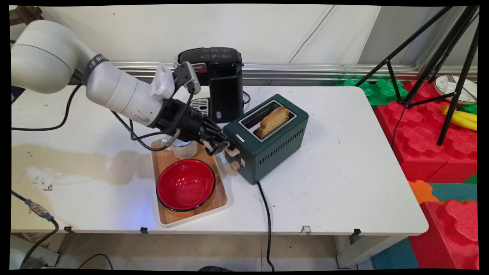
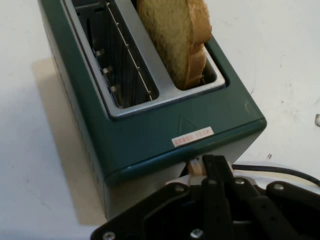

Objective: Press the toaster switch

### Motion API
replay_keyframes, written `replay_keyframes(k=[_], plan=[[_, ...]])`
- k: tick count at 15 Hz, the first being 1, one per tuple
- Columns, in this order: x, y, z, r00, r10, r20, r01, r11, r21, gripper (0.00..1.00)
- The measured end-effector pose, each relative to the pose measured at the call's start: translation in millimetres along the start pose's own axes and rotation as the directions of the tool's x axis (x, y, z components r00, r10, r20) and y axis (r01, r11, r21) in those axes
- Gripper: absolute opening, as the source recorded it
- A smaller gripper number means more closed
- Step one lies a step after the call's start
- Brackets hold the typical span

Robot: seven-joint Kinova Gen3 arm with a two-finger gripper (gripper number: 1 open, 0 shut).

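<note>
A dark green two-slot toaster [image 1: 267, 141] [image 2: 175, 125] stands mid-table with one slice of toasted bread [image 1: 272, 121] [image 2: 175, 40] upright in its near slot; the far slot is empty. My gripper [image 1: 225, 145] [image 2: 212, 165] is shut, its fingers pressed together against the toaster's near end. The fingertips rest right at the pale wooden lever [image 1: 232, 151] [image 2: 195, 167], which shows just beside them. A round wooden knob [image 1: 234, 165] sits below the lever.
Under my wrist a wooden tray [image 1: 214, 202] holds a red bowl [image 1: 186, 185] and a white cup [image 1: 183, 149]. A black coffee machine [image 1: 219, 84] stands behind. The toaster's black cord [image 1: 267, 217] runs off the front edge. A tripod [image 1: 450, 57] and red foam blocks [image 1: 420, 130] are at right.
</note>
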Motion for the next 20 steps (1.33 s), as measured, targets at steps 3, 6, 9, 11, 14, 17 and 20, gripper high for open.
replay_keyframes(k=[3, 6, 9, 11, 14, 17, 20], plan=[[-4, -3, 7, 1.000, 0.016, 0.006, -0.016, 1.000, -0.005, 0.00], [-8, -5, 14, 0.999, 0.034, 0.013, -0.034, 0.999, -0.010, 0.00], [-14, -8, 20, 0.998, 0.050, 0.021, -0.050, 0.999, -0.014, 0.00], [-17, -9, 22, 0.998, 0.065, 0.023, -0.065, 0.998, -0.019, 0.00], [-23, -10, 23, 0.996, 0.090, 0.018, -0.090, 0.996, -0.025, 0.00], [-29, -10, 21, 0.993, 0.113, 0.014, -0.113, 0.993, -0.032, 0.00], [-34, -10, 18, 0.991, 0.132, 0.008, -0.132, 0.991, -0.035, 0.00]])
